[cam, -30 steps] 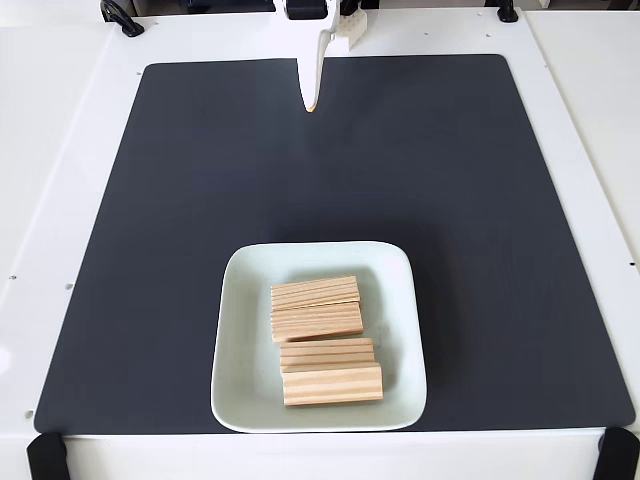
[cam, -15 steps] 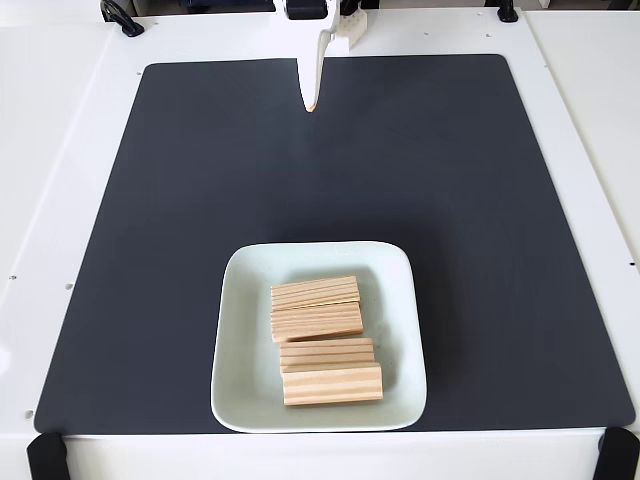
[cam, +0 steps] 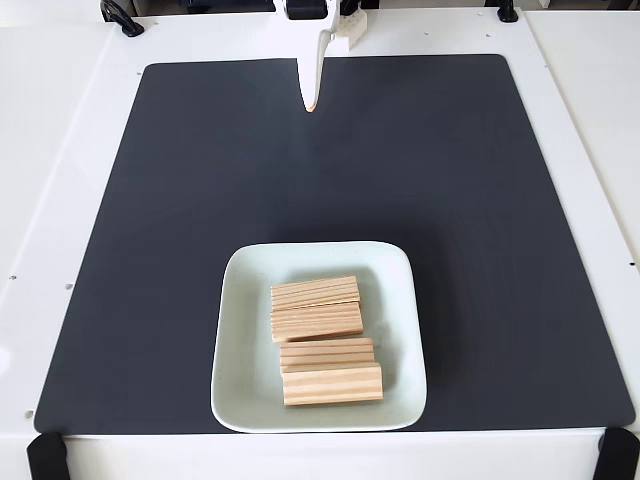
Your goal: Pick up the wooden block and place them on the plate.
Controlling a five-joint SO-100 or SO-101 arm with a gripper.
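Nothing has moved since the earlier frames: blocks, plate and arm sit just as before. Four wooden blocks [cam: 316, 292] [cam: 317, 322] [cam: 327, 354] [cam: 332, 384] lie in a row on the plate [cam: 240, 340], neighbours touching or nearly so. The plate rests on the near part of the black mat [cam: 180, 200], which covers the white table [cam: 60, 150]. The gripper [cam: 313, 100] hangs at the far edge, well apart from the plate, holding nothing, its fingers apparently pressed together into one point. No writing is readable.
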